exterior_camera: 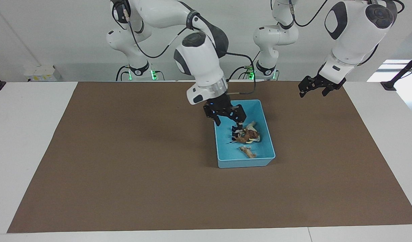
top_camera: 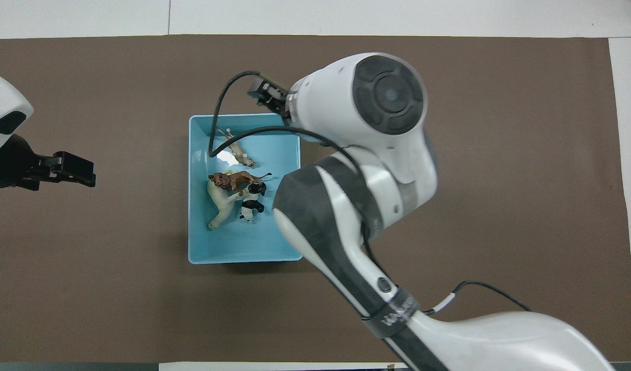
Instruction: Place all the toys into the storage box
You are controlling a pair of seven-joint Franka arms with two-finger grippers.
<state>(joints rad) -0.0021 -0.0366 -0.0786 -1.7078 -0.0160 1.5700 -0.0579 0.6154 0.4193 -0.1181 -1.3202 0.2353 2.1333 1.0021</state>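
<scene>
Both arms hang above a flat brown mat [exterior_camera: 125, 168]. The left gripper [exterior_camera: 315, 88] waits with fingers spread and empty, over bare mat toward its own end of the table. The right gripper [exterior_camera: 228, 118] is over the storage box [top_camera: 202, 247], fingers spread, holding nothing. The box is a smooth light-blue plastic tray with low walls and rounded corners. Inside, nearest the robots, a glossy cream polar bear on its side, black-and-white panda [top_camera: 252, 201] beside it, reddish-brown lion [top_camera: 234, 180] across the polar bear. Farther out, alone, the tan cat [top_camera: 236, 150].
</scene>
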